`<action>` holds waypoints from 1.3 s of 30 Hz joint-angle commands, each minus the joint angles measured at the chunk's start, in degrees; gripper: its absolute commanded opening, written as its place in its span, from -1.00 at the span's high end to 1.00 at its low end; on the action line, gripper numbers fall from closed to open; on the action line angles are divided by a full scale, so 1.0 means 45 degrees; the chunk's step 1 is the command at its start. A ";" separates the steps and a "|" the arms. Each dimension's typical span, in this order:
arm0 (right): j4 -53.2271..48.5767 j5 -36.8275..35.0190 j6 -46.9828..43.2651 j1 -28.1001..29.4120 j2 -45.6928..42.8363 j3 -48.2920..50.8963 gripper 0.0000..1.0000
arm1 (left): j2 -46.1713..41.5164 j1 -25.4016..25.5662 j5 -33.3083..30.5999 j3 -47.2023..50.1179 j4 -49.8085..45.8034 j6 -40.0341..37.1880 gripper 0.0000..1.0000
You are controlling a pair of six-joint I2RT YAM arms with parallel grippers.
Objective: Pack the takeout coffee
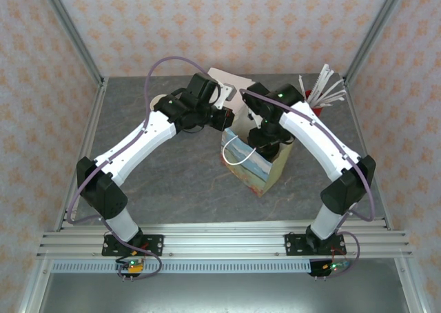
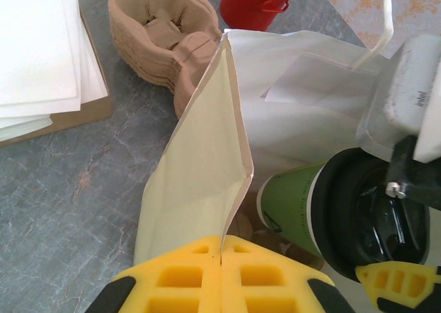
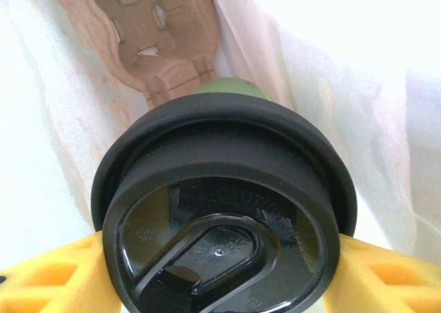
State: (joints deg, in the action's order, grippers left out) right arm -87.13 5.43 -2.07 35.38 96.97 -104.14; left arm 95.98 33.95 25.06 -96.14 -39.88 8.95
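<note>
At the middle of the grey table, seen from above, both arms meet over an open paper bag (image 1: pixel 256 163) standing upright. In the left wrist view, the left gripper (image 2: pixel 222 258) has its yellow fingers (image 2: pixel 182 278) pressed fully together, pinching the cream-coloured rim of the bag between them, so that the side of the bag stands up as a folded ridge. Just to the right of that ridge, the takeout coffee (image 2: pixel 293 206), a green cup with a round black lid, sits tilted in the mouth of the bag. In the right wrist view, the right gripper (image 3: pixel 220 275) has its yellow fingers (image 3: pixel 48 275) spread about the width of the cup, one on each side of the lid, gripping it. The white inner walls of the bag rise on both sides of the cup, and a brown moulded cup carrier (image 3: pixel 158 44) lies beyond it, deeper in the bag. On the table beside the bag are a stack of similar carriers (image 2: pixel 162 41), a red container (image 2: pixel 255 3) and a pile of white paper (image 2: pixel 41 51).
</note>
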 commanded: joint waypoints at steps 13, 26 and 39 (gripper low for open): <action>-0.0531 0.0246 -0.1623 0.0317 0.0074 -0.1366 -0.33 | 0.0125 -0.0606 0.0108 -0.1314 -0.1943 -0.1543 0.91; -0.0366 0.0655 -0.1894 0.0893 0.0687 -0.1591 -0.32 | -0.0227 -0.0614 0.0525 -0.0491 -0.1773 -0.2828 0.91; 0.0325 0.0573 -0.2178 0.0792 0.0840 -0.0472 -0.31 | -0.0246 -0.0647 0.0428 -0.0335 -0.1666 -0.2722 0.91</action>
State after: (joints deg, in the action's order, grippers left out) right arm -86.28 8.80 -10.66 39.18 100.73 -107.31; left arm 96.07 31.35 26.63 -98.76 -46.24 -2.04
